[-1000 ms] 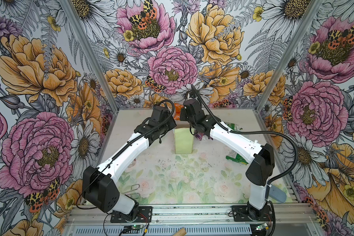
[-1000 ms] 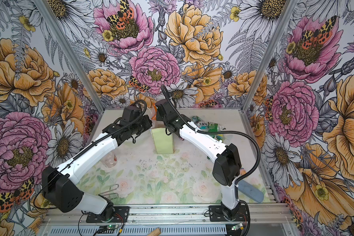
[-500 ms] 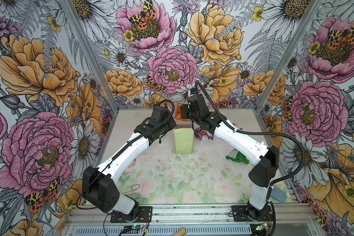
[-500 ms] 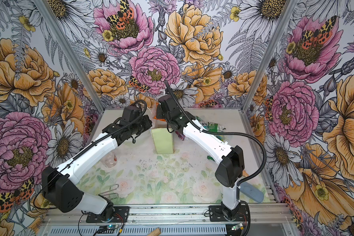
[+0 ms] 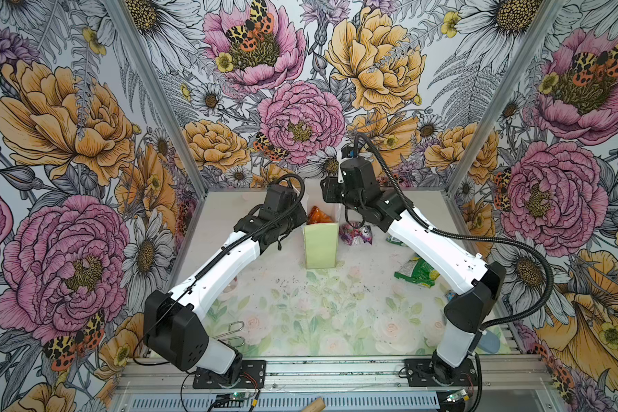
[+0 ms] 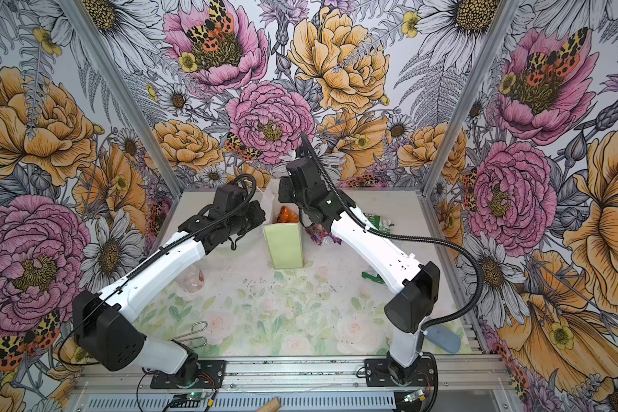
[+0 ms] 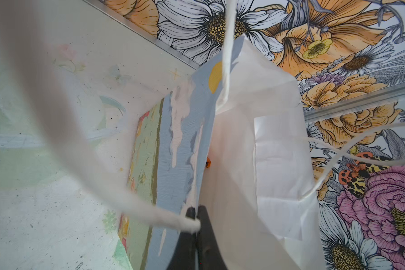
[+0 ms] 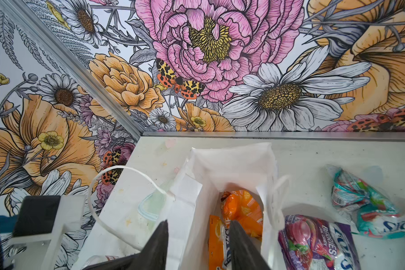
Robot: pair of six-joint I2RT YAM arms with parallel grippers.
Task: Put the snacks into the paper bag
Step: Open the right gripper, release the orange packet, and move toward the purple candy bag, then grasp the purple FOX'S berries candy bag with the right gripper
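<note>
The right gripper [image 8: 199, 222] hangs over the mouth of the upright paper bag [image 5: 320, 246], jaws partly parted and empty, with the orange packet [image 8: 242, 210] lying inside the bag directly beneath. The left gripper [image 7: 197, 211] is clamped tight on the bag's rim beside a cord handle. The likely next pick, the pink-purple packet [image 5: 355, 233], lies flat on the table just beside the bag on the right arm's side, nearer that gripper, its long axis seemingly across the table. The teal packet [image 8: 369, 205] and green packet [image 5: 416, 273] lie farther off. A second earlier the right gripper sat lower and narrower at the bag's mouth; it has since risen and widened.
</note>
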